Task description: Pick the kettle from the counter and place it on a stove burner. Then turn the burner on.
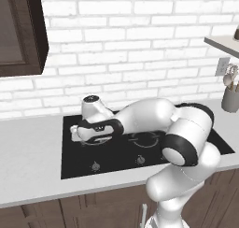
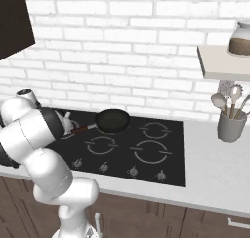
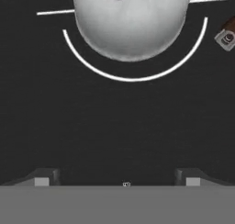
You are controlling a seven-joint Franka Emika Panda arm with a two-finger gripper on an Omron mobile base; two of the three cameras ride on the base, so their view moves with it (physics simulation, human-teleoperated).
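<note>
Fingers spread wide, holding nothing, above black stove; kettle sits inside burner ring.

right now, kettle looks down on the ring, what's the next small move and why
Probably move the hand on down to the kettle and close on it. The kettle sits inside the burner ring on the stove, and the gripper has its jaws spread wide with nothing between them.

It was a home kitchen: a black glass stove sat in a pale table against white brick wall, with a utensil crock nearby.
</note>
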